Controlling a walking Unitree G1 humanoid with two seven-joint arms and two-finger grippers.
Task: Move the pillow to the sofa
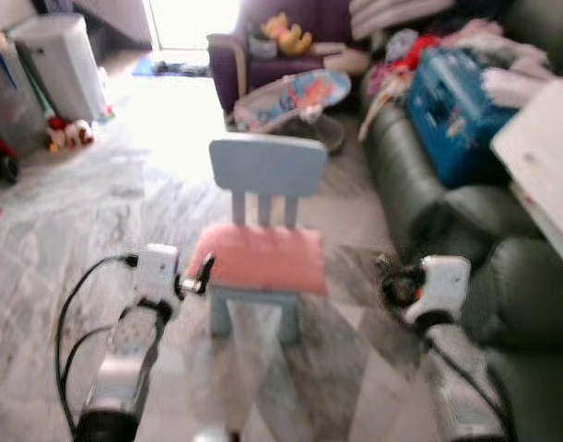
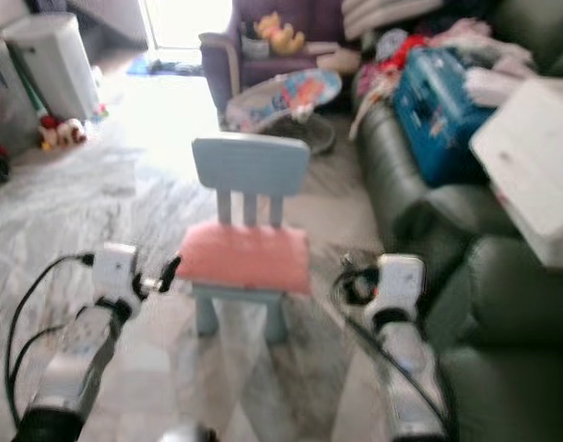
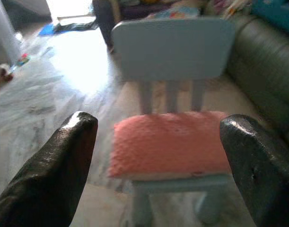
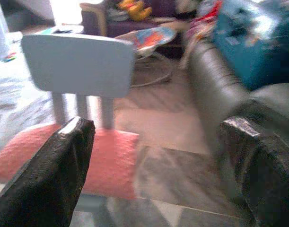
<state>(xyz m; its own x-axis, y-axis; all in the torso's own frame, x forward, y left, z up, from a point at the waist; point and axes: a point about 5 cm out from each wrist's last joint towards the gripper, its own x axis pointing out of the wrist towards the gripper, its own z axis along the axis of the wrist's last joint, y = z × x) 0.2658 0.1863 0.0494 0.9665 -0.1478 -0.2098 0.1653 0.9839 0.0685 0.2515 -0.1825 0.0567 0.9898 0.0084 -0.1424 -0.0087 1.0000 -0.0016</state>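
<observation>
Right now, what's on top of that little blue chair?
A pink pillow lies flat on the blue chair, covering nearly the whole seat, so the seat surface under it is hidden. Nothing else rests on it.

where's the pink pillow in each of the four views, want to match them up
Left eye view: pillow lies on the chair seat, centre, slightly low.
Right eye view: pillow on the seat, just left of centre.
Left wrist view: pillow between the two black fingers, lower middle.
Right wrist view: pillow at lower left, partly behind one finger.
Shared landmark: the pale blue chair backrest, right above the pillow in all four.
</observation>
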